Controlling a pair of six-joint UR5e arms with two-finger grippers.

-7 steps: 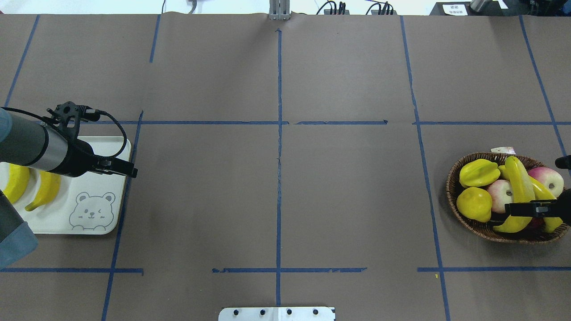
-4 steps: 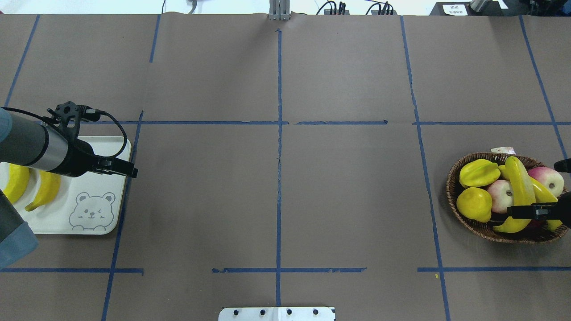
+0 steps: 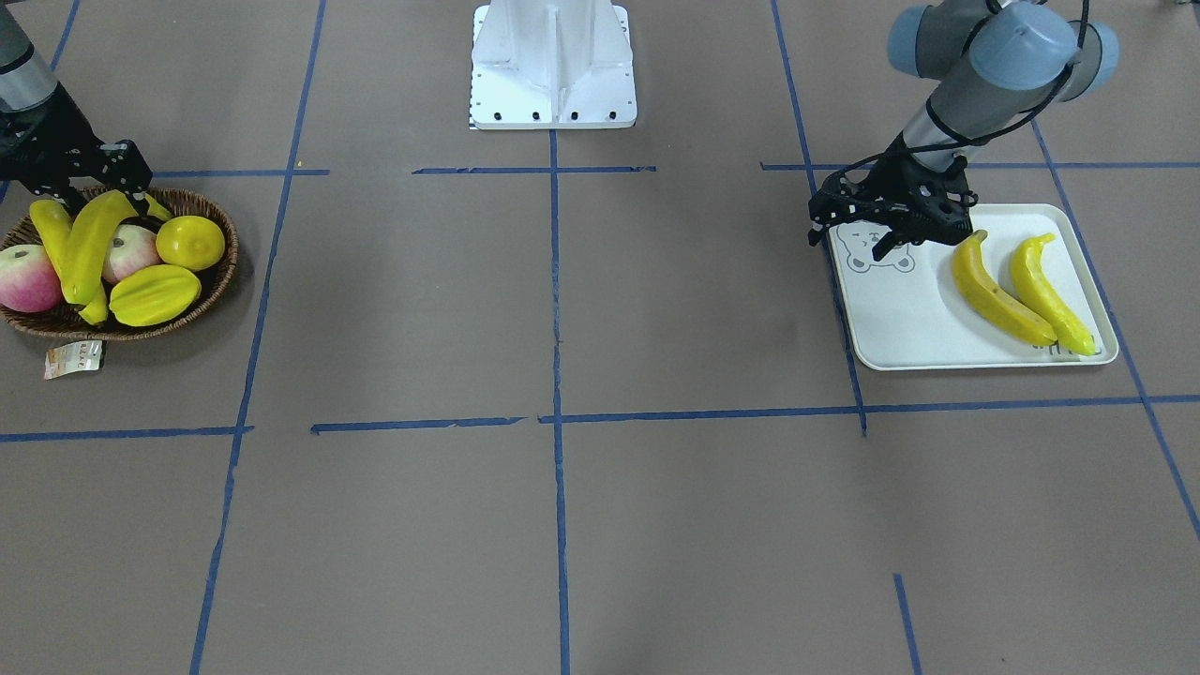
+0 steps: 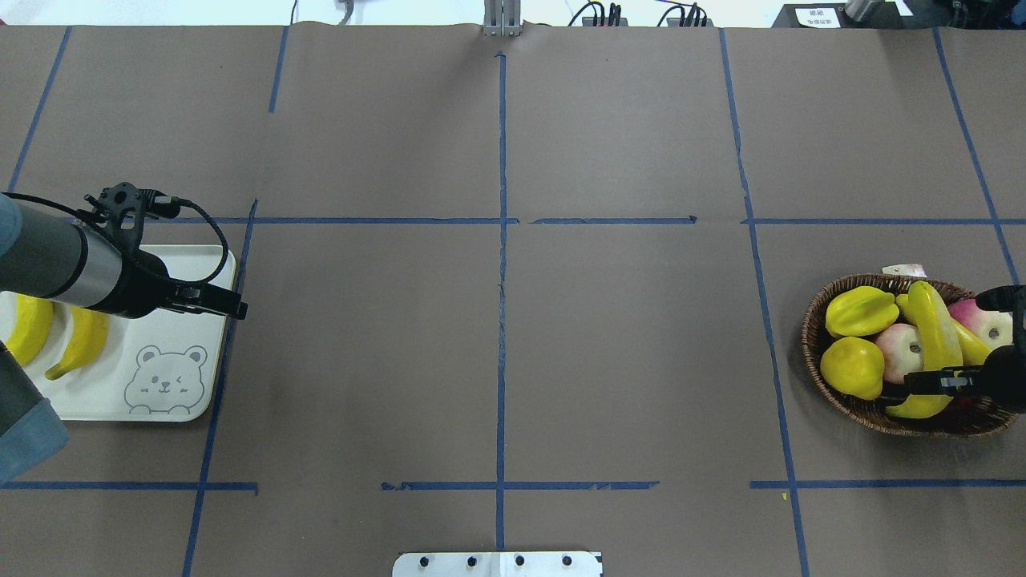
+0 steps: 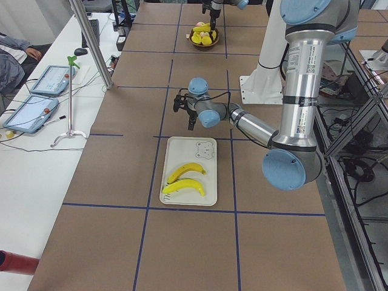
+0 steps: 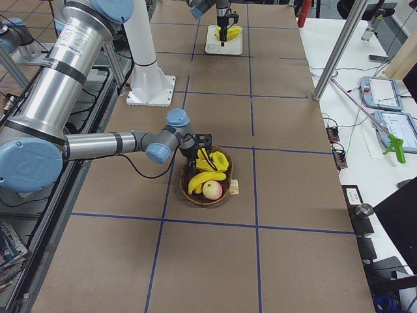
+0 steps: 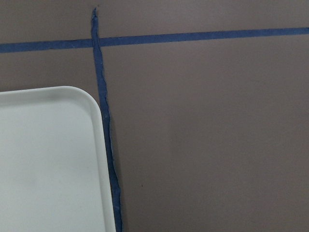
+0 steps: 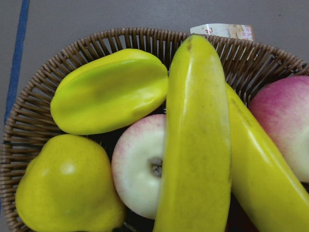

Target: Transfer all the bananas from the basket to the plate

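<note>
- The right gripper point(image 4: 930, 381) sits low across the top banana point(image 4: 930, 336) in the basket point(image 4: 850, 405) at the table's right end. This is probably because that banana rides over an apple point(image 8: 145, 164) and is freest to lift. The claw is mostly spread; whether it is starting to close cannot be told.
- A second banana point(image 4: 971, 346) lies partly beneath it.
- The left gripper point(image 3: 848, 244), spread and empty, hangs over the bear corner of the plate point(image 4: 104, 393) at the table's left end.
- The delivered bananas point(image 3: 998, 286) lie side by side at the plate's far end, leaving room.
</note>
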